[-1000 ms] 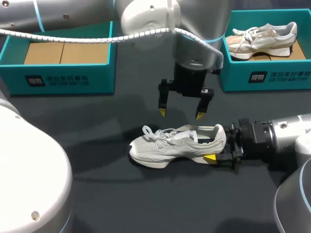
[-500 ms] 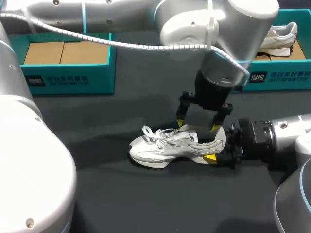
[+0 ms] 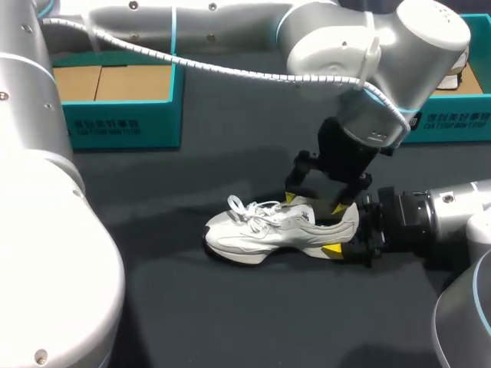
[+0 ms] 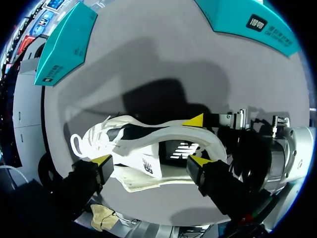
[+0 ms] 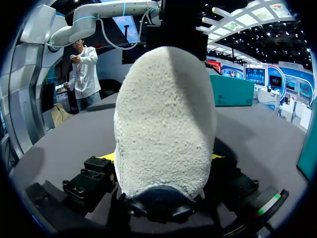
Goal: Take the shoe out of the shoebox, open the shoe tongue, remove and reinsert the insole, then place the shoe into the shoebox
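Judging the shoe (image 3: 265, 232) light and soft, pinch its floppy tongue (image 3: 301, 216) with your spread left gripper (image 3: 314, 202) while the right gripper (image 5: 161, 158) clamps the firmer heel (image 5: 166, 119).

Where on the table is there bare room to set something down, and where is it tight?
Free: the table between the shoe and the near edge, and the strip between the shoe and the left shoebox. Crowded: the shoe's heel end, where the left hand sits over the opening and the right hand grips the heel.
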You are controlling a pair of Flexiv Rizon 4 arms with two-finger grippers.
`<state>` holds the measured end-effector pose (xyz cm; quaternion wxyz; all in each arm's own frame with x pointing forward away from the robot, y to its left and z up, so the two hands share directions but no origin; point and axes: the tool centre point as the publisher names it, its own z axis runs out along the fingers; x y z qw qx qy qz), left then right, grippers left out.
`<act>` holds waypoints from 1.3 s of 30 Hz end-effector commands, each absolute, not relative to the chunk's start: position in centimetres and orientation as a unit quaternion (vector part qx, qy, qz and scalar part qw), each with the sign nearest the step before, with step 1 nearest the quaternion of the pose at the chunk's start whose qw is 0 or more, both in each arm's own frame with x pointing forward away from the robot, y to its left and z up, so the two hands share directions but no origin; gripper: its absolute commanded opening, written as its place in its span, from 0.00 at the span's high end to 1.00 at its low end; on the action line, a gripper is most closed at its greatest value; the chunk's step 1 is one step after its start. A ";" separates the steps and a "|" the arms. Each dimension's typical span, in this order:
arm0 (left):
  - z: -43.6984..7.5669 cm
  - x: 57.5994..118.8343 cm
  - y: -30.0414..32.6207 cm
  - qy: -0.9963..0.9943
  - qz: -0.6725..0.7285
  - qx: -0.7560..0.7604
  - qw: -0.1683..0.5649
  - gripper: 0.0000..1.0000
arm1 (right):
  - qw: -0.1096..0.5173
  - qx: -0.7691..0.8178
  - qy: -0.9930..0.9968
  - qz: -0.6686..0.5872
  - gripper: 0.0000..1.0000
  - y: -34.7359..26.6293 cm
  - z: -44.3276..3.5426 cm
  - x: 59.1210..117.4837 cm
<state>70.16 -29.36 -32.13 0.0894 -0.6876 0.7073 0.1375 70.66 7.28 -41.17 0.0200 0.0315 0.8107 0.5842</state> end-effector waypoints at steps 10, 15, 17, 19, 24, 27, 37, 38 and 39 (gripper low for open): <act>-31.5 69.9 -27.2 0.708 0.135 -0.690 0.071 0.05 | 0.020 0.031 0.812 0.583 1.00 7.4 -41.1 70.7; -32.0 69.5 -26.9 0.714 0.132 -0.684 0.073 0.09 | 0.020 0.031 0.812 0.583 1.00 7.4 -41.1 70.7; -32.6 69.5 -27.0 0.713 0.133 -0.684 0.079 0.09 | 0.020 0.031 0.812 0.583 1.00 7.4 -41.1 70.7; -33.3 69.5 -27.2 0.712 0.136 -0.684 0.083 0.08 | 0.020 0.031 0.812 0.583 1.00 7.4 -41.1 70.7; -34.6 69.6 -27.9 0.707 0.141 -0.687 0.091 0.08 | 0.020 0.031 0.812 0.583 1.00 7.4 -41.1 70.7; -34.9 69.8 -28.1 0.702 0.146 -0.691 0.095 0.11 | 0.020 0.031 0.812 0.583 1.00 7.4 -41.1 70.7; -35.2 70.4 -26.8 0.694 0.162 -0.691 0.117 0.25 | 0.020 0.031 0.812 0.583 1.00 7.4 -41.1 70.7; -35.2 70.4 -26.6 0.694 0.162 -0.691 0.120 0.29 | 0.020 0.031 0.812 0.583 1.00 7.4 -41.1 70.7; -35.1 70.5 -26.5 0.693 0.163 -0.692 0.121 0.33 | 0.020 0.031 0.812 0.583 1.00 7.4 -41.1 70.7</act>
